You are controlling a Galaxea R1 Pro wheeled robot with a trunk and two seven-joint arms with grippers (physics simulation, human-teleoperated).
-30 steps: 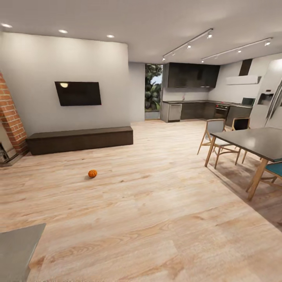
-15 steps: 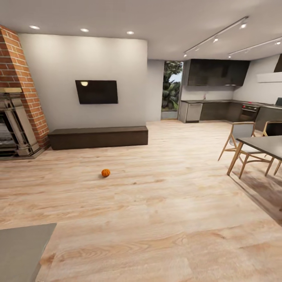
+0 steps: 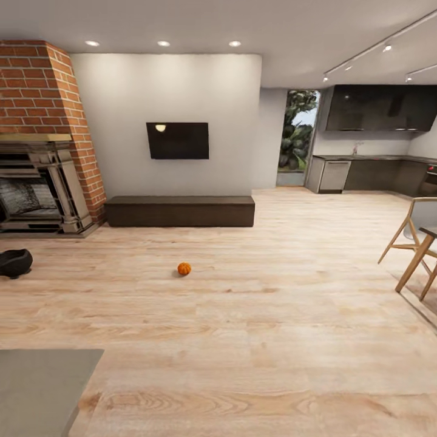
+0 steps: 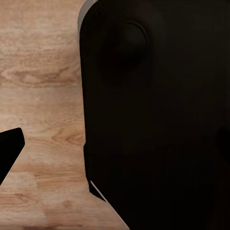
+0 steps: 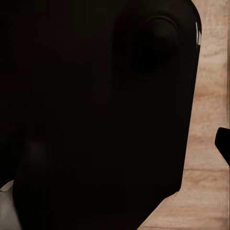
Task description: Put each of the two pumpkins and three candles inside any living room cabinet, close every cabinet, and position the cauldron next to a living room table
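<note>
One small orange pumpkin [image 3: 184, 268] lies on the wood floor in the middle of the room. Behind it, against the far wall under the TV, the long dark brown cabinet [image 3: 179, 211] stands with all its fronts shut. The black cauldron [image 3: 15, 262] sits on the floor at the left edge, in front of the fireplace. The candles are out of view. In the left wrist view a dark fingertip [image 4: 9, 149] shows over the floor beside the robot's black body. A sliver of a dark fingertip [image 5: 223, 145] shows in the right wrist view.
A brick fireplace [image 3: 42, 152] fills the left wall. A grey table corner [image 3: 36, 388] is close at the lower left. A wooden chair [image 3: 413, 240] stands at the right edge. The kitchen [image 3: 370, 152] lies far right. Wide open floor separates me from the cabinet.
The head camera has swung left: the fireplace and cauldron have come into view and the dining table has slid out at the right. The pumpkin has not moved on the floor.
</note>
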